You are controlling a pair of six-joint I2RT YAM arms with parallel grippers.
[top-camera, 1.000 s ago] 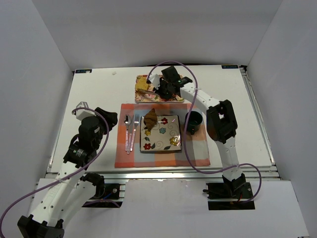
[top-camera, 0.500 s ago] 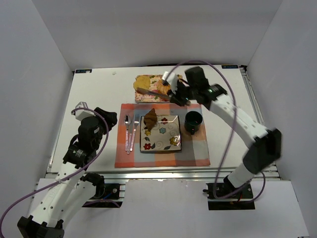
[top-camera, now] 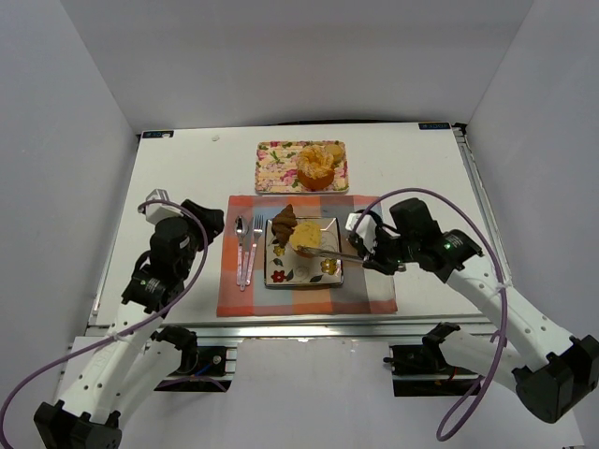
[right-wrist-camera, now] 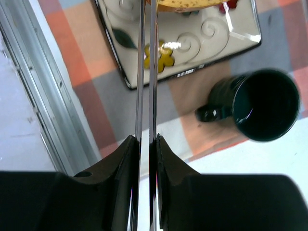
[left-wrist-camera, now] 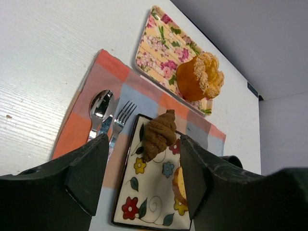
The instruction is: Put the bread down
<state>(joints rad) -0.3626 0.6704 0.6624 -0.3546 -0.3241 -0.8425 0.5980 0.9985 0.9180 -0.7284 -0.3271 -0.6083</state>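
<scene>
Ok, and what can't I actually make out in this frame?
- Top view: the mug is hidden under the right gripper.
- Right wrist view: the bread in the tongs is cut off by the top edge.
- Left wrist view: the bread sits mostly behind a finger of the left gripper.
- Whether the bread touches the plate: no view settles it.

No word, number or brand can be read in any view. At the far edge of the table [top-camera: 187,178] there are two small dark labels, a left label [top-camera: 157,134] and a right label [top-camera: 432,125], but both are too small to show any writing. The plate [top-camera: 281,279] and the tray [top-camera: 271,159] carry only flower patterns.
</scene>
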